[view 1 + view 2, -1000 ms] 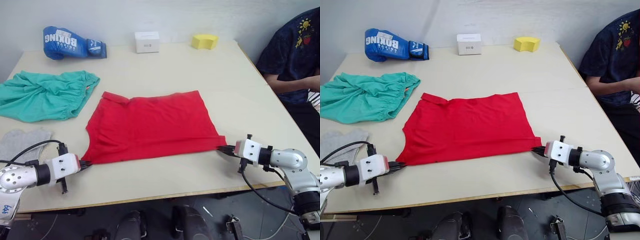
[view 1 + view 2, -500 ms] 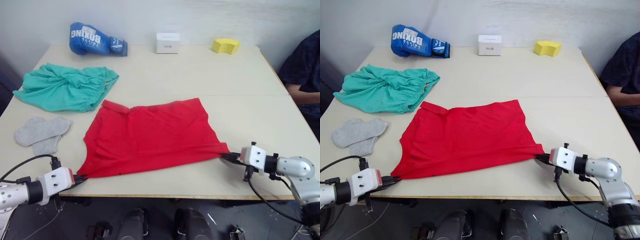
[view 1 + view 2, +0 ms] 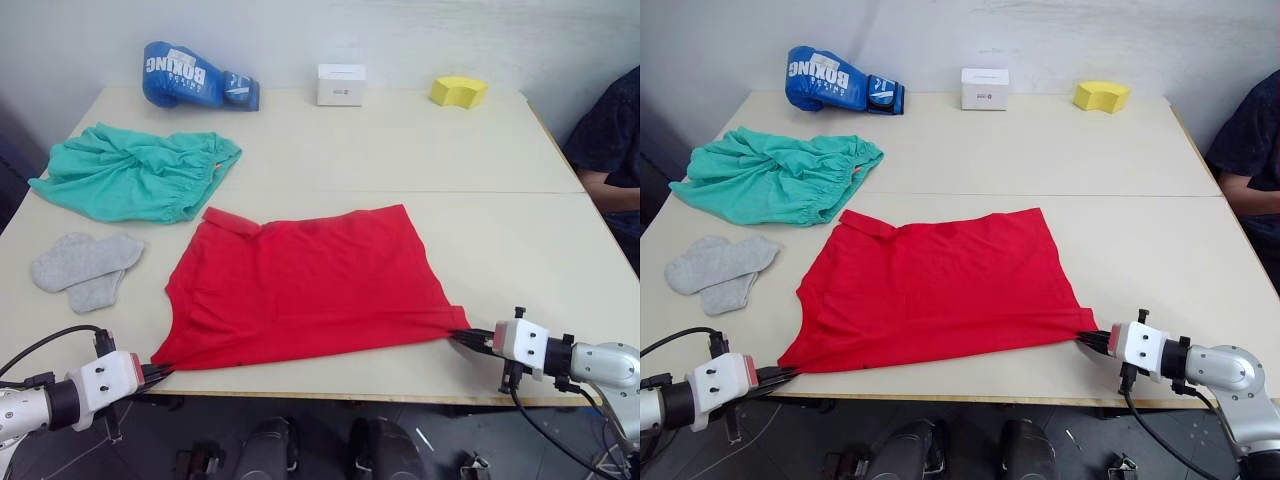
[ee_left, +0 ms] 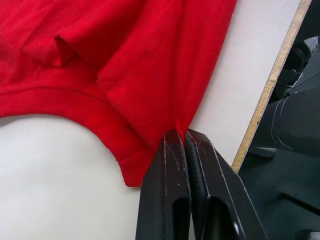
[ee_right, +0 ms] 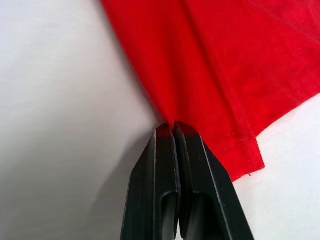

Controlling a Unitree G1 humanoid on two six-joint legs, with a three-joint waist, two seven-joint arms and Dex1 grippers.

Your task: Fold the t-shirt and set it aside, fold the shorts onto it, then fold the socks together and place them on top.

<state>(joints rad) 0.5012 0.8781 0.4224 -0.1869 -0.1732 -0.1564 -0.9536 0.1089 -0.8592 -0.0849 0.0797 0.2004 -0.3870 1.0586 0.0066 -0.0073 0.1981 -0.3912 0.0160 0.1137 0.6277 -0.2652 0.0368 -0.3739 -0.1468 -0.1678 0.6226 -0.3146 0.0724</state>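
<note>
The bright red soft cloth t-shirt (image 3: pixel 310 285) is being gripped at its near corners by the clenched left hand (image 4: pixel 184 137) and right hand (image 5: pixel 173 127), flat on the bench (image 3: pixel 450 170).

t-shirt (image 3: pixel 305 285): bright red, spread flat near the table's front edge, its two near corners drawn taut, collar end toward the left | shorts (image 3: pixel 135 172): teal-green, crumpled, gathered waistband facing right; back left, apart from the t-shirt | socks (image 3: pixel 84 268): two light grey, overlapping, flat; left, in front of the shorts
</note>
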